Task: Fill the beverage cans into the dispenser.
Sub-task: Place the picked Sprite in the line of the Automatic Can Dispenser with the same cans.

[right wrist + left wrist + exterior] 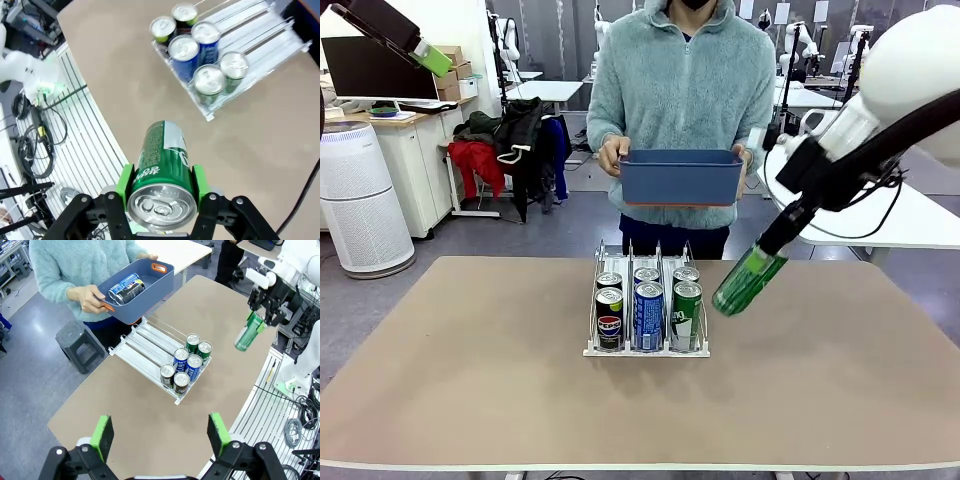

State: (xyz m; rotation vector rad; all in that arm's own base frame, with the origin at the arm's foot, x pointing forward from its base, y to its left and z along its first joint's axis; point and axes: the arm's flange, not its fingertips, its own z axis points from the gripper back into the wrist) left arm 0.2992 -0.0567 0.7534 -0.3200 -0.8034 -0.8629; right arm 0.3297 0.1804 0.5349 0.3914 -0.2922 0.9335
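Starting at your left, the left tool (160, 436) hangs high above the counter (470, 380) with its jaws wide apart and nothing between them, so it poses little risk where it is. In the middle, the dispenser (646, 354) has two cans at the front of each lane: black cans (609, 322), blue cans (648, 316) and green cans (686, 316). On the right, the right tool (161, 186) is clamped on a green can (748, 282), held tilted in the air just right of the dispenser. You risk clipping a clear divider (630, 258) or toppling the standing green cans if it comes in tilted, since each lane looks barely one can wide. Mind also the person's hands (613, 156) on the blue bin (680, 178) behind the lanes
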